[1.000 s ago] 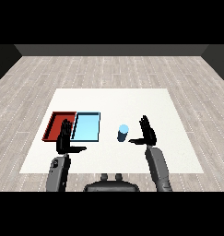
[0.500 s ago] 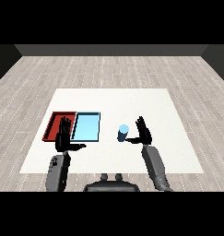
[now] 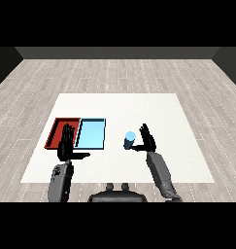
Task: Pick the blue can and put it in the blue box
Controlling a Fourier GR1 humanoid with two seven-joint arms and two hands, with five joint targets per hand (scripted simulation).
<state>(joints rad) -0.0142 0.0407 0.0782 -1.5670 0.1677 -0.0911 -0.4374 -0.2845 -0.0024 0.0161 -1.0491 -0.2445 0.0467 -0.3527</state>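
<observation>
Beside right hand (image 3: 147,140): upright blue can (image 3: 129,140)

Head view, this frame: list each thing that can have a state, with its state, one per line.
blue can: upright on the table, right of the trays, not in either tray.
right hand: open, fingers straight, beside the can's right side.
left hand: open, fingers straight, over the red tray's near edge, holding nothing.
light blue tray: holds nothing.
red tray: nothing visible inside, partly hidden by the left hand.

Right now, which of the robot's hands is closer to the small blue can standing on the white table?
The right. Its right hand, fingers straight, is just beside the small blue can, on the can's right. Its left hand hovers far off, over the red tray.
</observation>
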